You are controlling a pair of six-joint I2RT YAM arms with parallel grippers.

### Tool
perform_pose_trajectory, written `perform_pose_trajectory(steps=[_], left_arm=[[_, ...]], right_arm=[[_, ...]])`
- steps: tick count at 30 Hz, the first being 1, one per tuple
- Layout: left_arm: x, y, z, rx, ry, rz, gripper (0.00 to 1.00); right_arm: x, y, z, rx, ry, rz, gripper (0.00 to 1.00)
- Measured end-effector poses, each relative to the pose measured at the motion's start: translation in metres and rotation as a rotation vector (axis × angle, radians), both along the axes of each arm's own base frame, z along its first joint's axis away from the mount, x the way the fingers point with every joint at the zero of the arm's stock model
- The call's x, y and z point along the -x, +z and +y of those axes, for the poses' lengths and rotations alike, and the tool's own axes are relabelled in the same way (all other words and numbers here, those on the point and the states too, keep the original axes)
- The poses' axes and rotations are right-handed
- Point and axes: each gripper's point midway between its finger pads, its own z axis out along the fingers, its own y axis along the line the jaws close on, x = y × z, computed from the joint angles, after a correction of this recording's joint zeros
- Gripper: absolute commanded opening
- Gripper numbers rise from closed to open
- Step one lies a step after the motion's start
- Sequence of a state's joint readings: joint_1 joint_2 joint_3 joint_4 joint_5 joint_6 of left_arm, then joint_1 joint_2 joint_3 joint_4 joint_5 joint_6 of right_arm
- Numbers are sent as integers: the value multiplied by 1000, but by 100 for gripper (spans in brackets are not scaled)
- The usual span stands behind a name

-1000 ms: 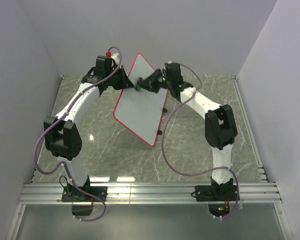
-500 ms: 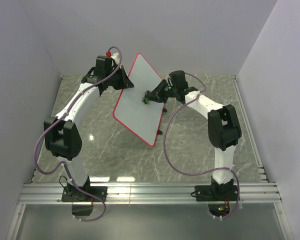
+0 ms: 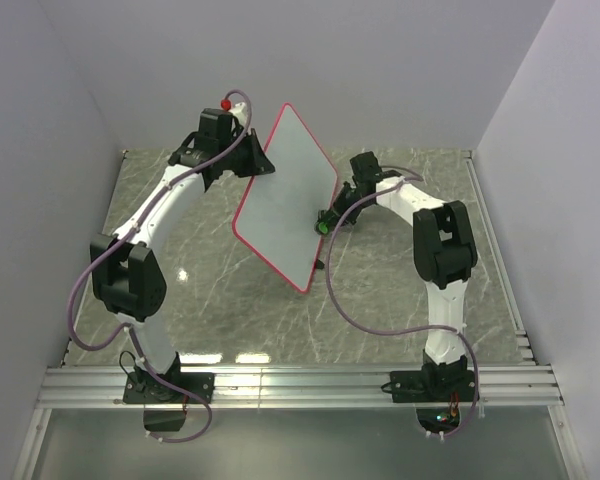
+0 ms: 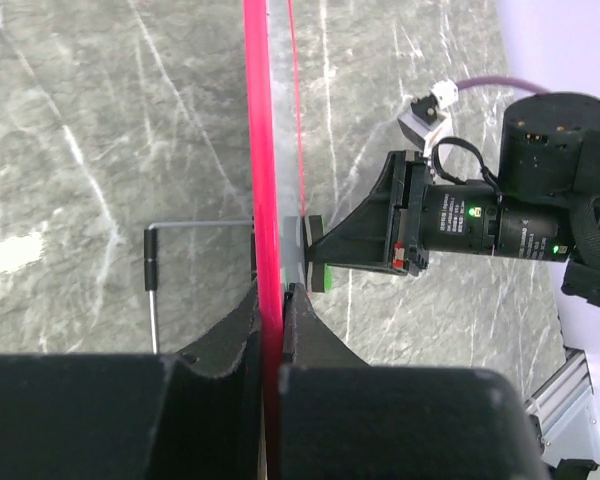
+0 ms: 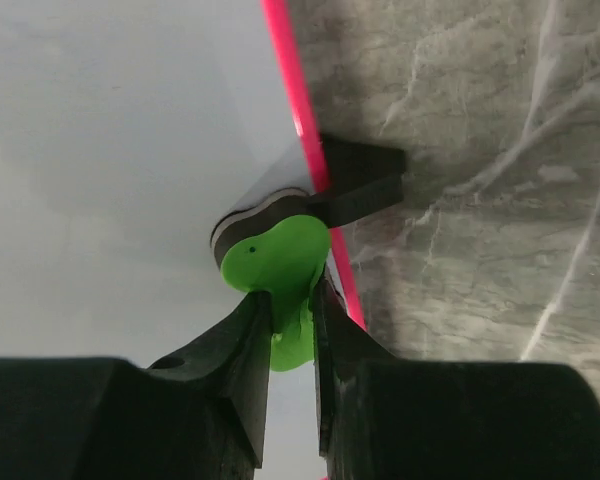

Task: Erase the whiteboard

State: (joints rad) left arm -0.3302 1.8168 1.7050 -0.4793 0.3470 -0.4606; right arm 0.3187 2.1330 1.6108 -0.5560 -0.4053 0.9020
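Note:
The whiteboard [image 3: 285,195], white with a thin red rim, stands tilted on edge in the middle of the table. My left gripper [image 3: 262,166] is shut on its upper left rim; the left wrist view shows the red rim [image 4: 264,180] edge-on between my fingers. My right gripper [image 3: 330,220] is shut on the small green eraser [image 5: 278,262], whose dark pad presses on the white surface [image 5: 110,150] close to the board's right rim. The eraser also shows in the left wrist view [image 4: 318,270]. The surface I see is blank.
A black tab [image 5: 355,180] sticks out from the board's rim by the eraser. A thin wire stand [image 4: 152,270] hangs behind the board. The marble table [image 3: 400,270] lies under the board, with grey walls around and a rail [image 3: 300,385] at the front.
My right gripper has slid the eraser down and right across the board, from the upper left part to the right rim. The board has turned slightly in my left gripper.

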Motion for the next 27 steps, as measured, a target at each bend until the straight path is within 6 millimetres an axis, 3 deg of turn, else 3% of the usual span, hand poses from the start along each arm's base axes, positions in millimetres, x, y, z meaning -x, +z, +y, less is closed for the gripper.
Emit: perform_pose_trajectory(steps=[9, 10, 11, 15, 18, 20, 22, 24, 27], left_arm=[[8, 5, -14, -13, -77, -22, 0], [8, 6, -15, -14, -80, -25, 0], [9, 6, -15, -16, -83, -27, 0], [9, 4, -17, -26, -82, -22, 8], [8, 3, -15, -44, -80, -29, 21], [7, -6, -8, -90, -68, -32, 30], [8, -26, -1, -143, -53, 2, 35], [10, -51, 1, -171, -35, 61, 39], [9, -63, 3, -182, -18, 88, 51]], right_arm=[[20, 13, -13, 73, 77, -46, 0], [24, 19, -16, 81, 83, -58, 11], [26, 28, -18, 85, 89, -74, 44], [25, 76, -31, 129, 91, -195, 87], [27, 109, -52, 203, 64, -283, 88], [33, 119, -72, 259, 30, -304, 88], [47, 113, -93, 308, -2, -285, 88], [70, 91, -114, 364, -21, -220, 88], [107, 48, -133, 425, -16, -83, 88]])
